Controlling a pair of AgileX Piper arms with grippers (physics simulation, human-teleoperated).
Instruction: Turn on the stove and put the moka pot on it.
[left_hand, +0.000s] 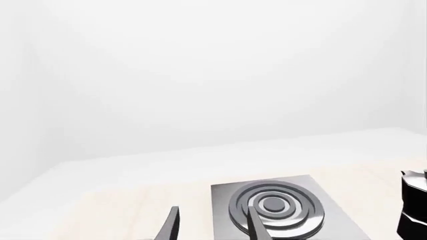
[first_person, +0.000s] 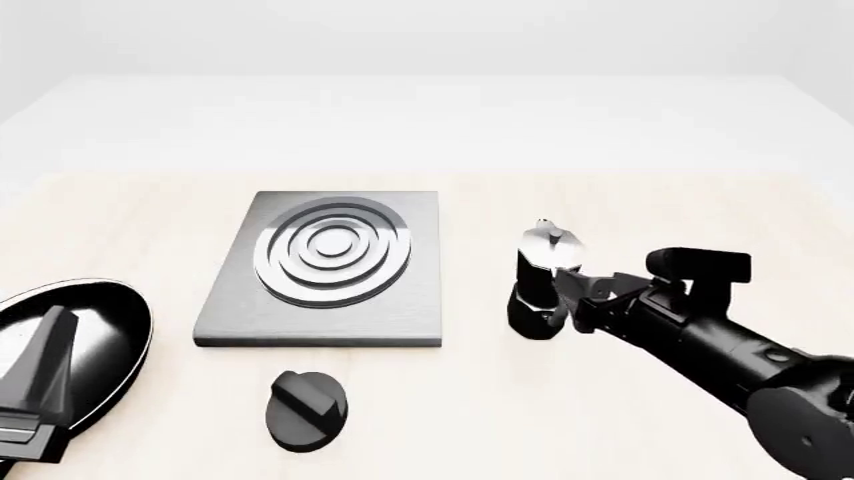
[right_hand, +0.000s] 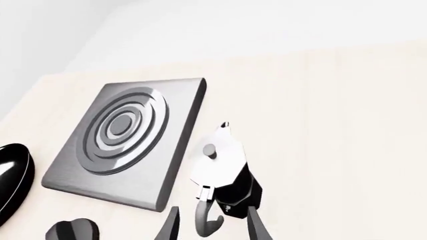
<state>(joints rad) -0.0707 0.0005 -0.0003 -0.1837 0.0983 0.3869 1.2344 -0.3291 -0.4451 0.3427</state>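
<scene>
The stove (first_person: 327, 265) is a flat grey plate with silver rings, left of the table's middle; it also shows in the left wrist view (left_hand: 280, 207) and the right wrist view (right_hand: 123, 140). Its round black knob (first_person: 306, 408) lies apart, in front of the plate. The moka pot (first_person: 541, 280) stands upright on the table right of the stove. My right gripper (first_person: 583, 297) is open at the pot's right side. In the right wrist view its fingers (right_hand: 257, 227) stand on either side of the pot's curved handle (right_hand: 207, 216) without closing on it. My left gripper (first_person: 54, 325) is open and empty above the frying pan.
A shiny black frying pan (first_person: 80, 330) sits at the front left, left of the stove; its edge shows in the right wrist view (right_hand: 10, 180). A black faceted shape (left_hand: 413, 205) is cut off by the edge of the left wrist view.
</scene>
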